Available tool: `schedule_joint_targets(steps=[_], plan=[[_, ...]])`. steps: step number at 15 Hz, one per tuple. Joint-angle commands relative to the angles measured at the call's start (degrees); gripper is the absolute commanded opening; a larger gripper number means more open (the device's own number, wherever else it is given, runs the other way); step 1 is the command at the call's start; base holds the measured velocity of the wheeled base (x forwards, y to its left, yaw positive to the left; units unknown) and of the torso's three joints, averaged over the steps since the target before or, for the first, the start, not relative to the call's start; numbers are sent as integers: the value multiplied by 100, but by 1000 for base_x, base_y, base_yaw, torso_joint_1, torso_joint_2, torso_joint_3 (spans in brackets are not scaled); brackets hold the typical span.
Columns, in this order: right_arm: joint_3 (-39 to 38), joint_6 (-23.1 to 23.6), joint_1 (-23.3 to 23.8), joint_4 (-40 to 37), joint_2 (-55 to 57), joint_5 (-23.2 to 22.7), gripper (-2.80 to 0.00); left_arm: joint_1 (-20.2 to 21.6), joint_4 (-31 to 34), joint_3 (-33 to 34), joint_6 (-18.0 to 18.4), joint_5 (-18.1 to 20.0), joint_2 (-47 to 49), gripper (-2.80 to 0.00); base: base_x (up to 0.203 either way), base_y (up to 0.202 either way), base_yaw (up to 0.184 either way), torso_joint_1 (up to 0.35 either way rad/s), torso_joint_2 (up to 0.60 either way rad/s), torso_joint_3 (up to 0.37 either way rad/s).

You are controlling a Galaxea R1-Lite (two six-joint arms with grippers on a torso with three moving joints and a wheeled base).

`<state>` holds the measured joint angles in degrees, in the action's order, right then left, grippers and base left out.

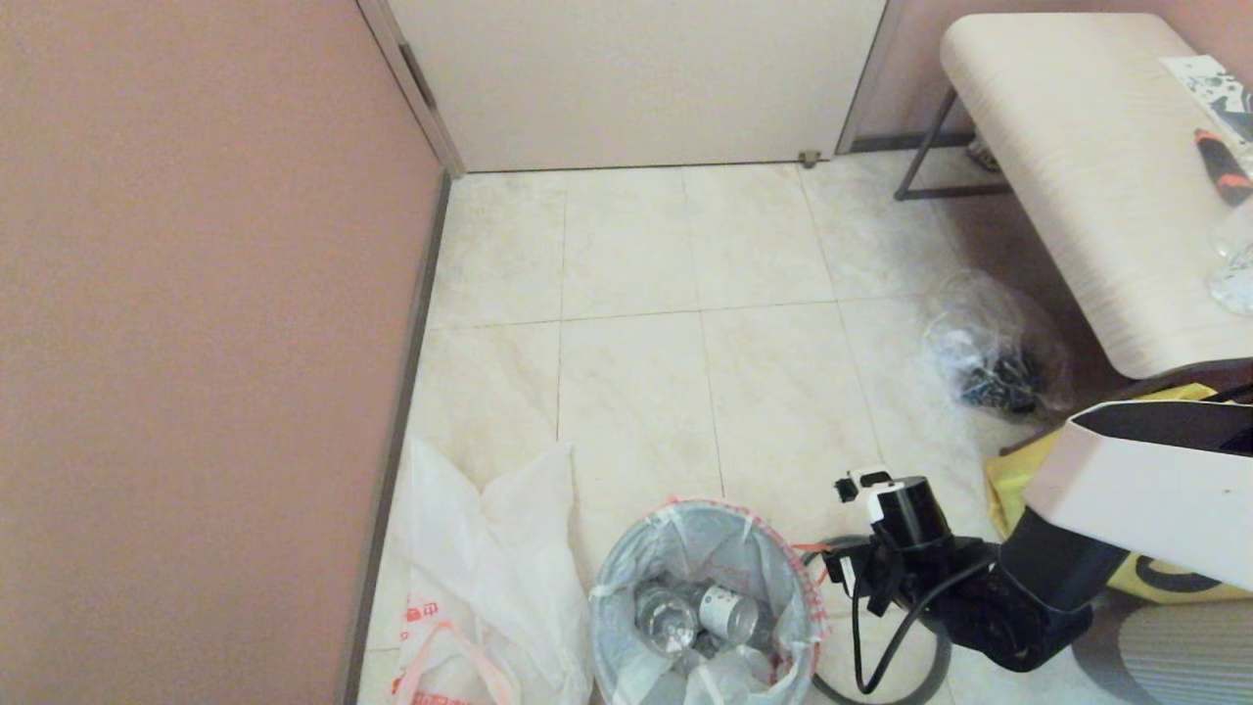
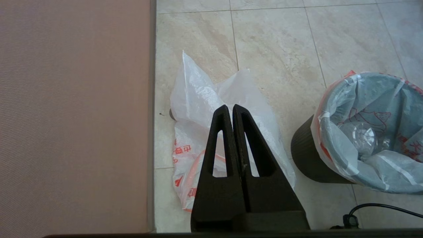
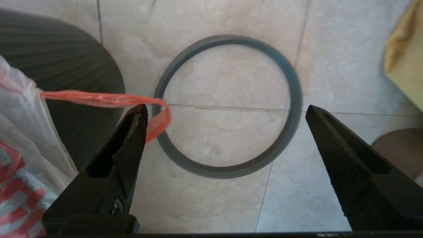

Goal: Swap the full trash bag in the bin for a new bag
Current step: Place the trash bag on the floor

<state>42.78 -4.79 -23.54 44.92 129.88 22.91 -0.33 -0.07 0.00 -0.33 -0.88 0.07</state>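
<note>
Jaws of right gripper (image 3: 224, 110) wide apart, empty; full bag's handle (image 3: 109, 99) stretches sideways, touching bin-side finger. Left gripper (image 2: 233, 110) closed, parked, farther.

Nothing can be read for certain. The new bag (image 2: 198, 138) carries orange-red printed characters too small to make out; the full trash bag (image 2: 370, 132) shows orange-red cartoon print and characters.

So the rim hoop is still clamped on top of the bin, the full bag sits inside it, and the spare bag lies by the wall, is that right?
Not quite: the rim hoop is off the bin and lies flat on the floor beside it, as the right wrist view shows. The rest holds: the full bag sits inside the bin and the spare bag lies by the wall.
</note>
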Motion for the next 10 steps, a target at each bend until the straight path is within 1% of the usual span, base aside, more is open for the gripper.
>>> schedule_joint_targets(steps=[1,4,6,8,10], plan=[[36,0,-29,40,120,10,0,-2,-1,0,-2,0,1,-280,0,0,0,0,0,0],[-58,25,-187,143,-79,4,0,-2,-1,0,-2,0,1,-280,0,0,0,0,0,0],[35,185,-194,164,349,18,0,-2,-1,0,-2,0,1,-280,0,0,0,0,0,0],[308,309,-134,168,698,37,0,-2,-1,0,-2,0,1,-280,0,0,0,0,0,0],[544,519,41,166,838,38,0,-2,-1,0,-2,0,1,-280,0,0,0,0,0,0]])
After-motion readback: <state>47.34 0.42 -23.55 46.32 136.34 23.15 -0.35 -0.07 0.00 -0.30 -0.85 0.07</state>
